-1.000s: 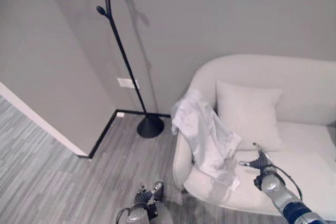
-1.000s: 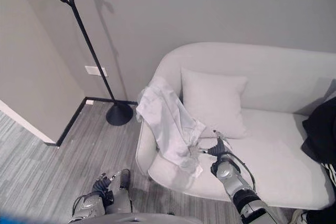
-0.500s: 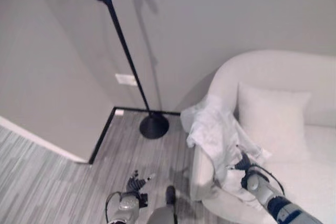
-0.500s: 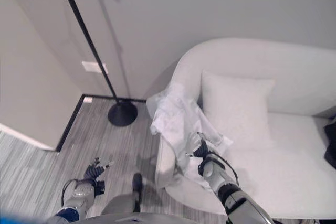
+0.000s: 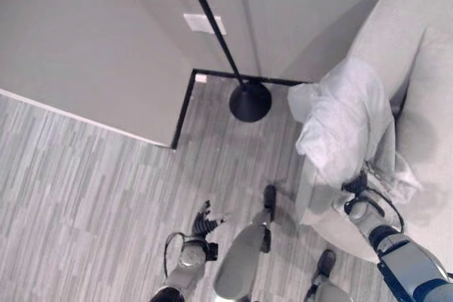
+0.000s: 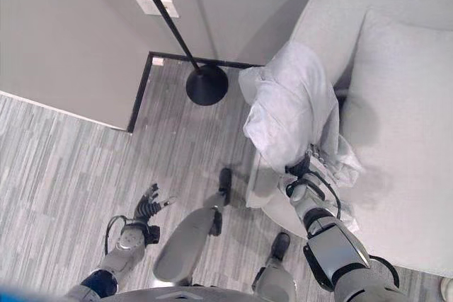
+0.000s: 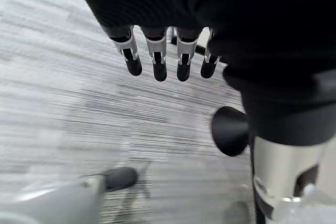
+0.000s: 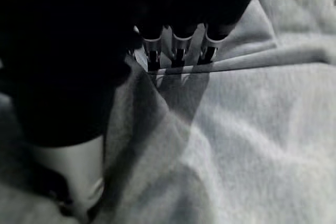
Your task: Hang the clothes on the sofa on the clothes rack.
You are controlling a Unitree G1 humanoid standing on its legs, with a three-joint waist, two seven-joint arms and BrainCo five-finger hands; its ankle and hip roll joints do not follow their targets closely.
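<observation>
Garment: your white garment (image 6: 294,107) lies draped over the sofa's rounded armrest, bunched in folds, its lower edge spilling down onto the seat beside the cushion.
Sofa: the pale sofa (image 6: 396,196) fills the right side of your head views, with a light cushion (image 6: 403,83) leaning on its backrest just beside the garment.
Clothes rack: the black clothes rack (image 5: 233,68) stands on the floor by the wall corner, its round base (image 5: 250,102) near the sofa's armrest but apart from it, with no garment on the part of the pole you can see.
Right hand: your right hand (image 6: 301,178) sits at the garment's lower edge on the front of the seat; in its wrist view the fingers (image 8: 177,45) press into a fold of the white cloth with their tips buried, so you cannot tell whether they are clamped on it.
Left hand: your left hand (image 5: 205,218) hangs low over the floor, well apart from the sofa, with its fingers (image 7: 157,59) straight, spread and holding nothing.
Floor: grey striped floor (image 5: 85,175) runs under the rack, edged by a black skirting strip along the wall.
Wall: a white wall plate (image 5: 204,23) sits on the grey wall just behind the rack's pole.
</observation>
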